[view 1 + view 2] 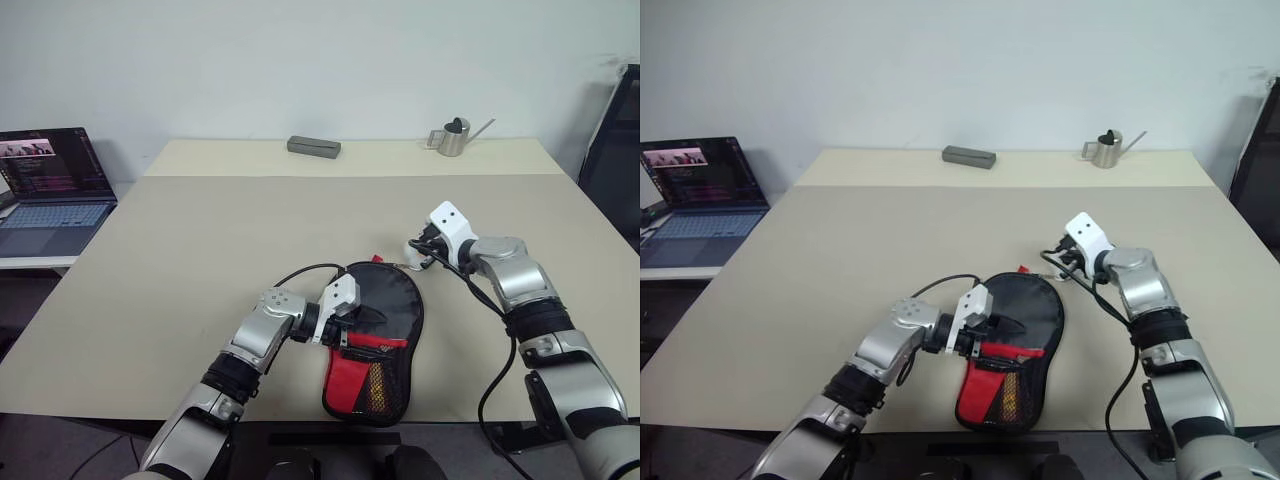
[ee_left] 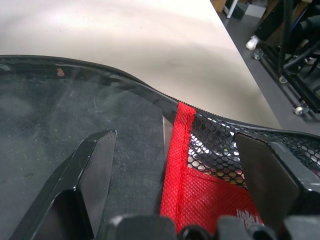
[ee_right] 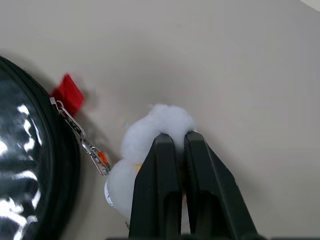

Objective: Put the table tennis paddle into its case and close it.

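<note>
The case (image 1: pixel 385 300) lies flat near the table's front edge, its round black part away from me and its red panel and mesh pocket (image 2: pixel 220 150) toward me. My left gripper (image 2: pixel 175 137) is open over the case where the black part meets the red panel, one finger to each side of the red seam. My right gripper (image 3: pixel 175 137) is shut on the white fluffy ball charm (image 3: pixel 150 125), which lies on the table just beyond the far right of the case. A short chain (image 3: pixel 82 140) links the charm to the zip by a red tab (image 3: pixel 68 92). The paddle is hidden.
A grey rectangular box (image 1: pixel 314 147) and a small metal watering can (image 1: pixel 455 137) stand near the table's far edge. An open laptop (image 1: pixel 50 190) sits on a side surface to the left. Dark equipment (image 1: pixel 615 150) stands off the table's right edge.
</note>
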Motion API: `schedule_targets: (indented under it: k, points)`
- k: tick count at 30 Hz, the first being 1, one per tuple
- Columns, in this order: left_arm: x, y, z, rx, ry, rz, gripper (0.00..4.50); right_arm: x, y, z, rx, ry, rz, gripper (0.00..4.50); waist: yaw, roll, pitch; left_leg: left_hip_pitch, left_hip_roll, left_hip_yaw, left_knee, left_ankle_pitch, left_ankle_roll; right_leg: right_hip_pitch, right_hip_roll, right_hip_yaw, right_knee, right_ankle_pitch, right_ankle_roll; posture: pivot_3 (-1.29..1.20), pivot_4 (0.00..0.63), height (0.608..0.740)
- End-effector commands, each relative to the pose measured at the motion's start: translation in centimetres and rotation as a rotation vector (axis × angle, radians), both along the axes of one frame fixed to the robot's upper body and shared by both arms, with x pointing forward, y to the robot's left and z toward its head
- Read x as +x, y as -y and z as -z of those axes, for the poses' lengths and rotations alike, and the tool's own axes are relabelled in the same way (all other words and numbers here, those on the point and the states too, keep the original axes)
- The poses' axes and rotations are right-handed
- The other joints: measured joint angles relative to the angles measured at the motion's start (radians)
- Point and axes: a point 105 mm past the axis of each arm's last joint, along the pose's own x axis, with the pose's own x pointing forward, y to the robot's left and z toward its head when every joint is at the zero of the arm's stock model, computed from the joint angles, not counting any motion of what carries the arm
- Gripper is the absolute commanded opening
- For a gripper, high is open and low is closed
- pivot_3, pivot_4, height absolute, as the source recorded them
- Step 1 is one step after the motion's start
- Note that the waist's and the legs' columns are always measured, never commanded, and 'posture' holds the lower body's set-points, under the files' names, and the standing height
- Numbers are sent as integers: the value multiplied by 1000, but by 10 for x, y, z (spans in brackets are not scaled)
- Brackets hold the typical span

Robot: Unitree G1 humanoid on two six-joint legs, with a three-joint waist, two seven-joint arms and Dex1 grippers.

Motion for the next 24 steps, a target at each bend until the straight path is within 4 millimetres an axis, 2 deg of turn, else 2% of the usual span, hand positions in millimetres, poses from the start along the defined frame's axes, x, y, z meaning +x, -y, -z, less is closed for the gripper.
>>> schedule_targets:
  k: [1,8,12,15,24]
  points:
    - [-16,-16,55,161,-170,-34,4120,-4,11,-19,-31,36,-1,13,0,0,0,0,0,0,0,0,0,0,0,0,-1,0,1,0,150,740]
    - [-16,-17,56,164,-172,-33,4120,-24,16,-25,-39,-16,-46,13,4,0,0,-5,0,0,0,0,0,-2,-1,-2,-3,1,2,0,150,740]
    - [-16,-17,57,168,-173,-30,4120,-36,26,-27,-72,-39,-59,13,8,0,0,-8,0,-1,1,0,0,-3,-1,-2,-3,1,2,0,150,740]
    - [-15,-16,57,170,-172,-30,4120,-49,31,-22,-99,-84,-90,13,11,0,0,-9,0,-1,1,0,0,-4,-2,-3,-4,1,2,0,150,740]
    - [-13,-15,58,179,-166,-29,4120,-95,19,-12,-83,-224,-230,13,26,-1,0,-10,1,0,1,0,0,-4,-2,-5,-5,1,3,0,150,740]
